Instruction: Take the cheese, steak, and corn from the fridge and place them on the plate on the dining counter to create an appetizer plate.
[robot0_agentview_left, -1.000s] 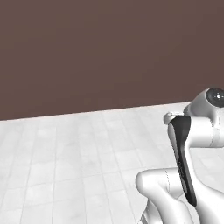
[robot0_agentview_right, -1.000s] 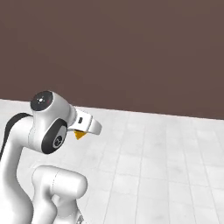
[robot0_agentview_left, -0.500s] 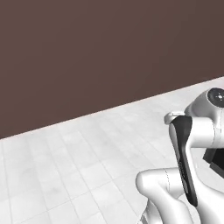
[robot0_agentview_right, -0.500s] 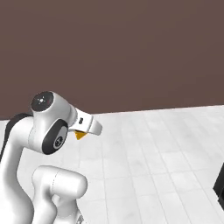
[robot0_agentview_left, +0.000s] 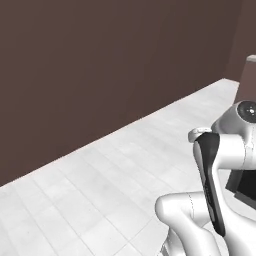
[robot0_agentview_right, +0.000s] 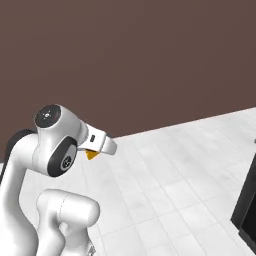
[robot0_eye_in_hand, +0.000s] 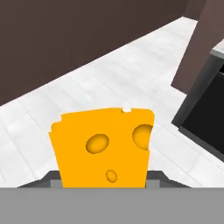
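Item: cheese (robot0_eye_in_hand: 105, 146), orange wedge, clamped upright in gripper (robot0_eye_in_hand: 104, 177), carried above white tiled floor (robot0_eye_in_hand: 100, 74). Fingers narrowed on its sides (tips hidden). Handling: grip kept firm, wedge level, until plate reached.

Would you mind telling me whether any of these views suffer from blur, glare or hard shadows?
Hand view: the cheese is sharp and evenly lit, without glare. Left base view: the floor tiles look flat and shadowless. Right base view: the same even light, edges slightly soft.
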